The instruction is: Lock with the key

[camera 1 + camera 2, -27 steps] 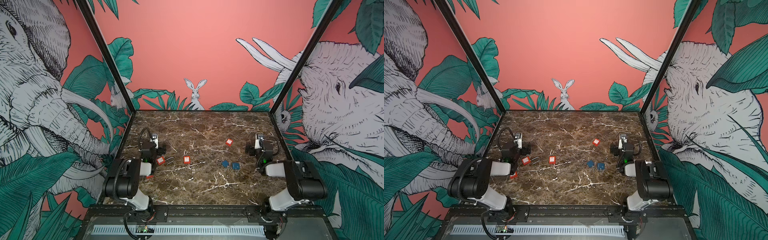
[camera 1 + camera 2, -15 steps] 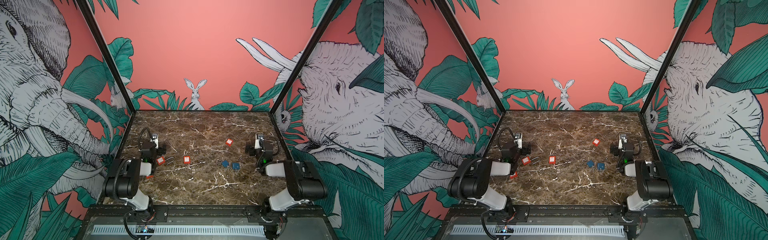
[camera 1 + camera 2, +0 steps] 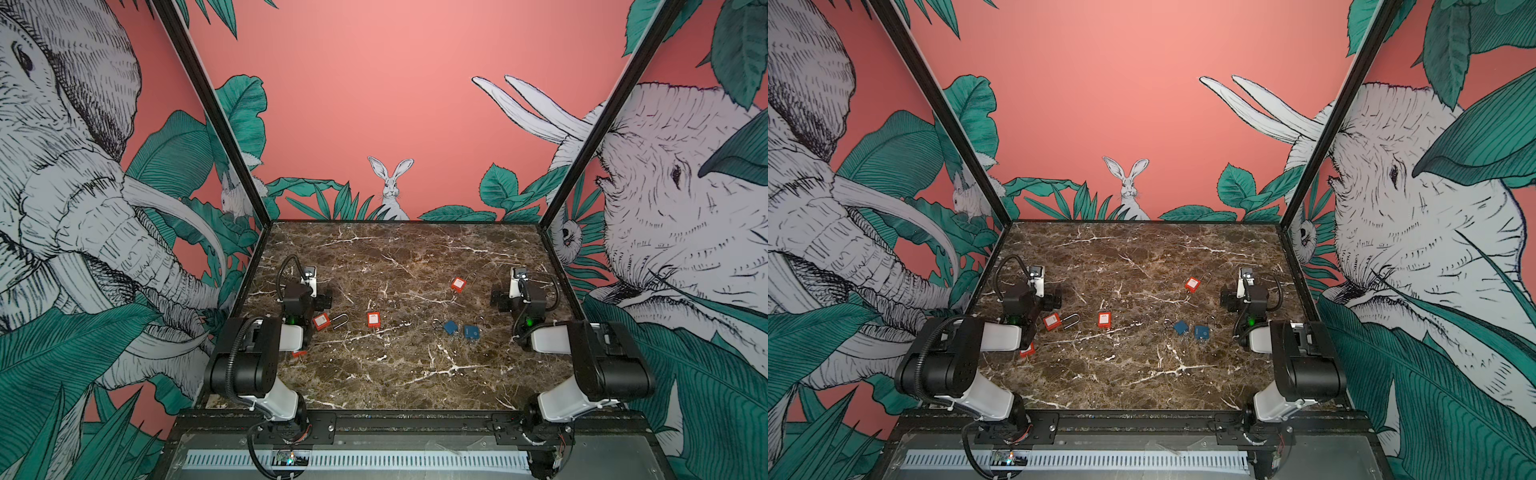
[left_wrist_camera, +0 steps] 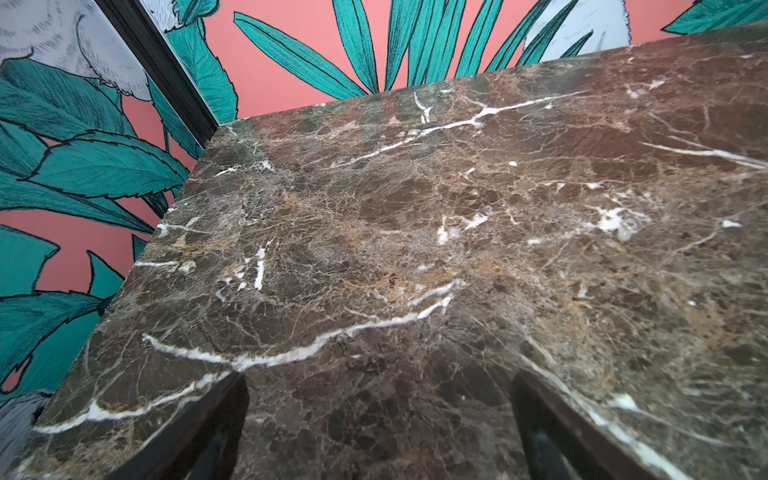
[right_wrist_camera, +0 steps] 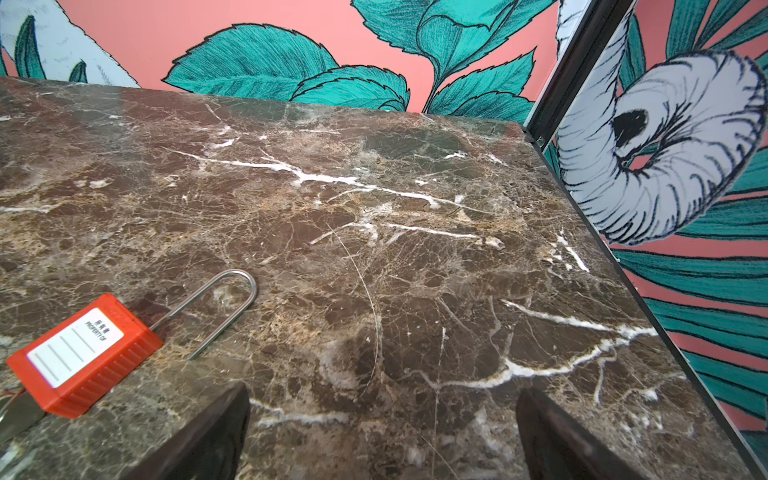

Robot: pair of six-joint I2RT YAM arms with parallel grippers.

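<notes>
**Both grippers empty, no lock picked yet**

The red plastic padlock with a white label (image 5: 83,353) lies flat just beside my right gripper (image 5: 382,436), on the side toward the table's middle. Its long steel shackle (image 5: 224,299) is sprung, with one leg free of the body. A grey metal piece at its base (image 5: 16,411), cut off by the frame edge, looks like the key, though I cannot be sure.

My right gripper's jaws stand wide apart over bare stone and hold nothing. My left gripper (image 4: 380,436) is likewise spread and empty.

I judge this to be the very start, with choosing and reaching ahead. The next move calls for steadying a lock's body, pressing the shackle home, then pinching and turning the small key, which needs a fine grip.

Further out, in a top view, a second red padlock (image 3: 321,321) and a third red padlock (image 3: 373,319) lie near my left arm. A pair of small blue padlocks (image 3: 450,327) sits nearer my right arm.

All of them rest on the brown, white-veined marble tabletop (image 3: 395,249), walled by coral panels painted with elephants, leaves and a rabbit (image 3: 390,183).
</notes>
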